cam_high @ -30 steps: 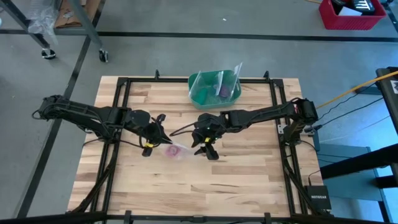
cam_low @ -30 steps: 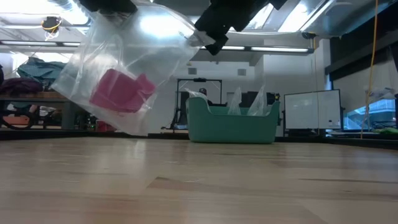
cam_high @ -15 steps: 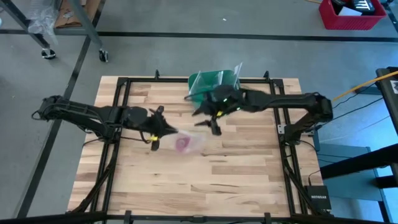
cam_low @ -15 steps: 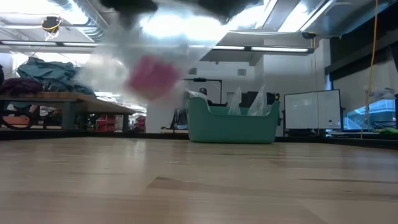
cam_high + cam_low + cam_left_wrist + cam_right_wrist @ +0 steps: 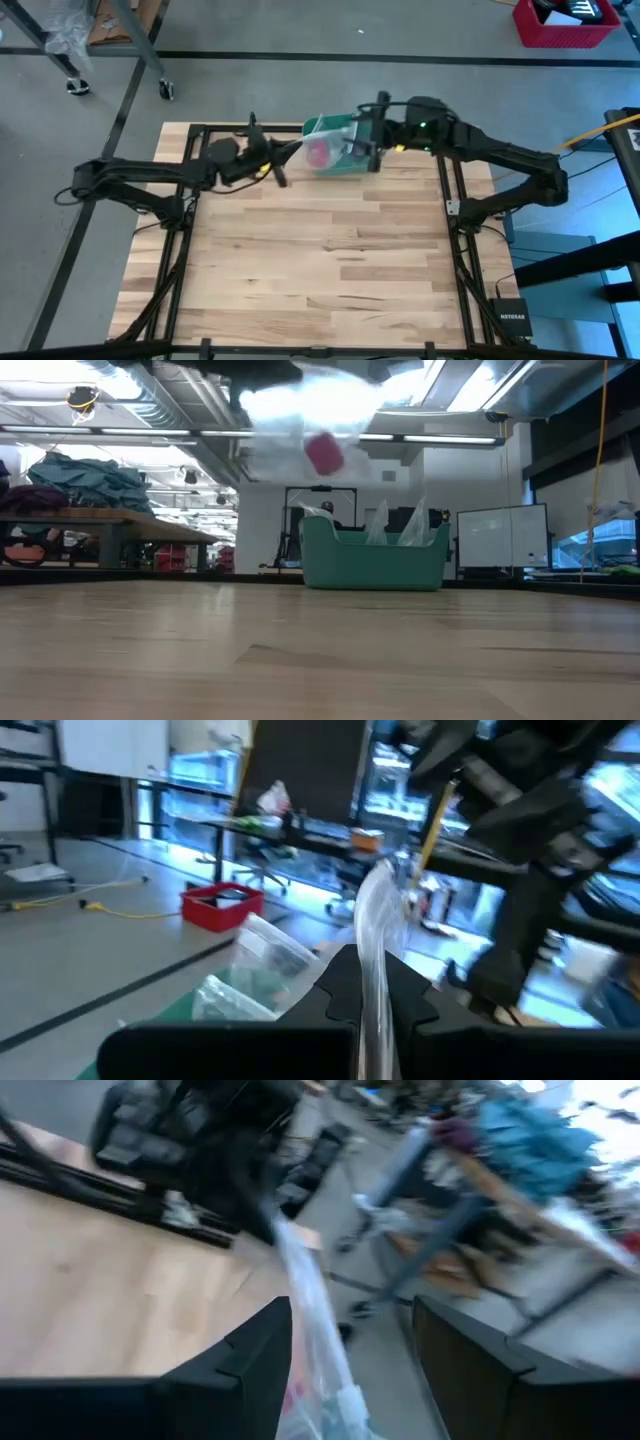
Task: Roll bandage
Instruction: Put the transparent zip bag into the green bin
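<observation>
A: High view first. The left gripper (image 5: 283, 172) is pinched shut on the edge of the bag (image 5: 322, 155), holding it stretched over the bowl (image 5: 345, 165). The right gripper (image 5: 362, 135) is at the bag's other end, fingers spread, the plastic between them, not clearly clamped.

B: And the bandage (image 5: 319, 152)?

A: Inside the bag, between the two grippers, nearer the left one, I'd judge. The bag's long axis runs from one gripper to the other.

B: Low view?

A: The bandage (image 5: 323, 453) hangs in the bag (image 5: 300, 415) above the bowl (image 5: 372, 564).

B: Wrists?

A: Left wrist: plastic (image 5: 374, 960) clamped between closed fingers. Right wrist: fingers (image 5: 245, 1365) wide, bag (image 5: 315, 1325) between.
</observation>
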{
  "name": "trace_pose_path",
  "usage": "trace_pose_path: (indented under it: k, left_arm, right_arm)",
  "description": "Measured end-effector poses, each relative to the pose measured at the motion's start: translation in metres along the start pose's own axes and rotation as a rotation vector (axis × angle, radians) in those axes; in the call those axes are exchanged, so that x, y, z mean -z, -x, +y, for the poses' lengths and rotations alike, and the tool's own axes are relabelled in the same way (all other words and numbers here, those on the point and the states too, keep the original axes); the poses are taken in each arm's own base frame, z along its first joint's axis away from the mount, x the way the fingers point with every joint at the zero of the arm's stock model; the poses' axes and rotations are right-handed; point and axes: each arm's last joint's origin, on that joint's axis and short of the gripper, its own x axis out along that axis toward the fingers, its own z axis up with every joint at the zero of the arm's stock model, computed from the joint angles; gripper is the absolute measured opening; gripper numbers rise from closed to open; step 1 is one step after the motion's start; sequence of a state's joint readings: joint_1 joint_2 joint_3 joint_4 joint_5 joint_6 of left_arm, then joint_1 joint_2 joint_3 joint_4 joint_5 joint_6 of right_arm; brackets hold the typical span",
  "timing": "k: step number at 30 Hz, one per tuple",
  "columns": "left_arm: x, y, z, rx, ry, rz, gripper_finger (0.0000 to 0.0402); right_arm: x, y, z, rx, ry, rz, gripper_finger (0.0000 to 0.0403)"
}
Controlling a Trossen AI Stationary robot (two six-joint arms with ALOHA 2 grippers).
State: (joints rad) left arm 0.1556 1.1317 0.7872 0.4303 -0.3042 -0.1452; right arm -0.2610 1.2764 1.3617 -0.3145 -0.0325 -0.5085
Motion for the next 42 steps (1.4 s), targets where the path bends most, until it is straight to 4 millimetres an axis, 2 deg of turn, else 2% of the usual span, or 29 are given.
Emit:
trace_pose_path:
  k: [4,8,13,18,21,28,42]
  left_arm:
    - [0.017,-0.029,0.013,-0.055,0.051,-0.056,0.0000]
    - [0.031,-0.055,0.027,-0.109,0.136,-0.149,0.0000]
    - [0.028,-0.094,0.036,-0.146,0.211,-0.216,0.0000]
    - [0.026,-0.140,0.034,-0.153,0.220,-0.241,0.0000]
    - [0.027,-0.158,0.031,-0.208,0.216,-0.254,0.0000]
    - [0.033,-0.159,0.029,-0.477,0.140,-0.250,0.0000]
    - [0.049,-0.157,0.017,-0.547,0.317,-0.192,0.0000]
  right_arm:
    - [0.000,0.016,-0.015,0.113,0.059,0.020,0.0209]
    - [0.003,0.024,-0.025,0.159,0.062,0.034,0.0209]
    - [0.011,0.026,-0.033,0.180,0.053,0.077,0.0209]
    - [0.017,0.026,-0.033,0.163,0.048,0.127,0.0209]
    - [0.020,0.027,-0.031,0.140,0.066,0.160,0.0209]
    - [0.032,0.028,-0.024,0.066,0.080,0.291,0.0209]
    - [0.029,0.028,-0.025,0.081,0.111,0.267,0.0209]
